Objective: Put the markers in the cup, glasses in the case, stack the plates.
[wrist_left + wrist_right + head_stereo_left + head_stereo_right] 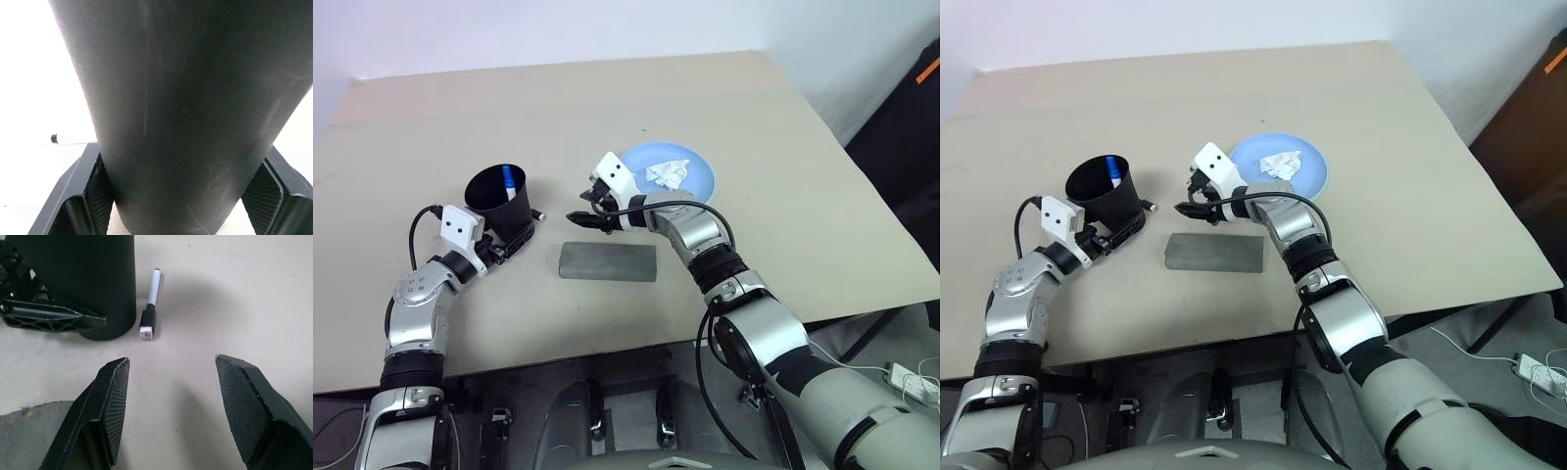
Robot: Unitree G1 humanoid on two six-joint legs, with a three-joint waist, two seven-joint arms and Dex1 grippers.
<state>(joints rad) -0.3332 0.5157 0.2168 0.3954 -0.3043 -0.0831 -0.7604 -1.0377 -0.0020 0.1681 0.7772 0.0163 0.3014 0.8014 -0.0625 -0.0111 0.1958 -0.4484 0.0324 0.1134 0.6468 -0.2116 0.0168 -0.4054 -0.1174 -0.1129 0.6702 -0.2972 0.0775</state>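
**benchrat:** On the tan table (754,255) in the head views, the black cup (501,201) stands upright with the blue-capped marker (509,182) poking up inside it. The left gripper (514,238) has its fingers either side of the cup's base. The grey case (608,261) lies flat just in front, closed. The right gripper (586,218) hangs above the table between cup and blue plate (700,176), which has a crumpled tissue (667,173) on it.

**tinkerdan:** And the wrist cams?

**benchrat:** Left wrist: the cup wall sits right between the two ribbed pads (100,191), which touch or nearly touch it, so I can't tell if it's really clamped. The black-capped marker's (68,139) end peeks out beside the cup.

**tinkerdan:** Right one?

**benchrat:** Right wrist: fingers spread apart, nothing between them. That marker (150,308) lies on the table just beside the cup's foot, cap end toward the camera. A corner of the case (34,418) shows too.
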